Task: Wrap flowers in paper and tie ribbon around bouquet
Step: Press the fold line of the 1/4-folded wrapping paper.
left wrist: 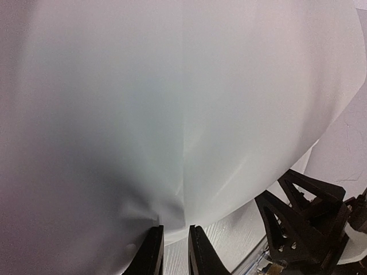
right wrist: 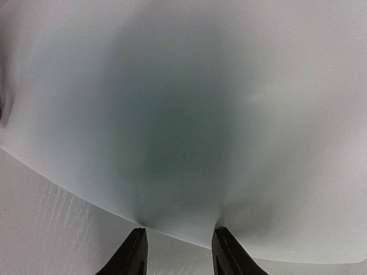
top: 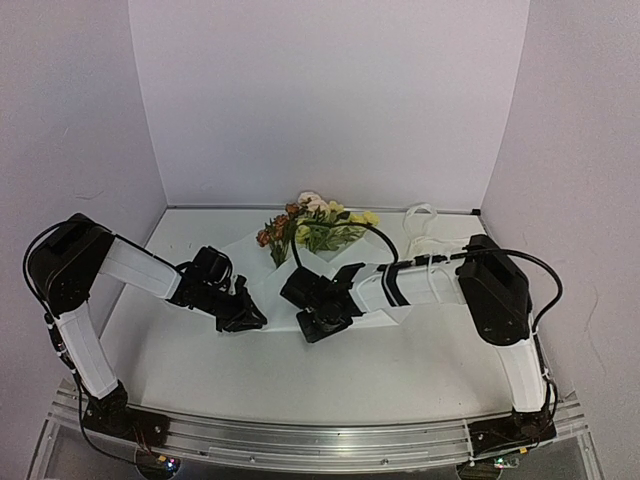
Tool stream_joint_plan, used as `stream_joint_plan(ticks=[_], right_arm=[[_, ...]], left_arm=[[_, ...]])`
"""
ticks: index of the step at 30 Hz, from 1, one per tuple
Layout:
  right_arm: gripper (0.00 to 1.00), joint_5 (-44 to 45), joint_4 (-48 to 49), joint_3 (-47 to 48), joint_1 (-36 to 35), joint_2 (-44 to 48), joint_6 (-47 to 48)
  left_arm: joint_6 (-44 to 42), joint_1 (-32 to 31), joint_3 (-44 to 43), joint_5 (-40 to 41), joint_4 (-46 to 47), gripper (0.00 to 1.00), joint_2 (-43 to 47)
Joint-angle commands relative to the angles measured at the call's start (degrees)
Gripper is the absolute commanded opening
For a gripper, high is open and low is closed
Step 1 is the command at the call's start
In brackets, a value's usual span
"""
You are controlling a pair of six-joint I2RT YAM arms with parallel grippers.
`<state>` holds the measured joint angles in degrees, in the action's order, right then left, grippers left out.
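- The left arm reaches in low from the left side of the desk [top: 300, 380], its forearm angled toward the middle.
- The left tool [left wrist: 175, 229] stands narrow, its two dark fingers [left wrist: 150, 255] almost together and pinching the near edge of the paper [left wrist: 183, 114]. The sheet puckers right at the tips.
- From that wrist the paper rises off the desk and bulges up like a pale dome, with one soft crease running down its middle to the pinch.
- From above, the paper lies at the centre of the desk, between the two tools and spreading back under the blooms.
- The flowers [top: 318, 228] lie on the far part of the sheet, near the back wall, with orange blooms to the left, cream at the top and yellow to the right, among green leaves.
- The right tool [right wrist: 179, 229] is just right of the left one and low over the paper's near edge. Its fingers [right wrist: 132, 255] stand partly apart, and the edge of the sheet dents where each tip meets it.
- The ribbon [top: 424, 228] lies in loose loops at the far right of the desk, well apart from the flowers and beyond the right forearm.
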<state>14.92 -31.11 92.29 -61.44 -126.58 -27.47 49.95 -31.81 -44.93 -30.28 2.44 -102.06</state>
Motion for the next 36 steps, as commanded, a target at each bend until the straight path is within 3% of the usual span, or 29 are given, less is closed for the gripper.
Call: stream_joint_plan(ticks=[1,21,36], right_arm=[[0.39,-0.62,-0.13,-2.25,2.39,1.91,-4.14],[0.37,-1.05,5.02,-20.05,6.02,10.74,-12.35],[0.35,-11.73,9.86,-26.33,10.83,19.43,-18.90]], left_arm=[[-0.58,0.42,1.76,1.82,-1.29,0.17,1.05],[-0.77,1.97,6.87,4.53,-1.91,0.17,4.73],[-2.07,4.30,8.75,4.19,-2.09,0.18,8.81]])
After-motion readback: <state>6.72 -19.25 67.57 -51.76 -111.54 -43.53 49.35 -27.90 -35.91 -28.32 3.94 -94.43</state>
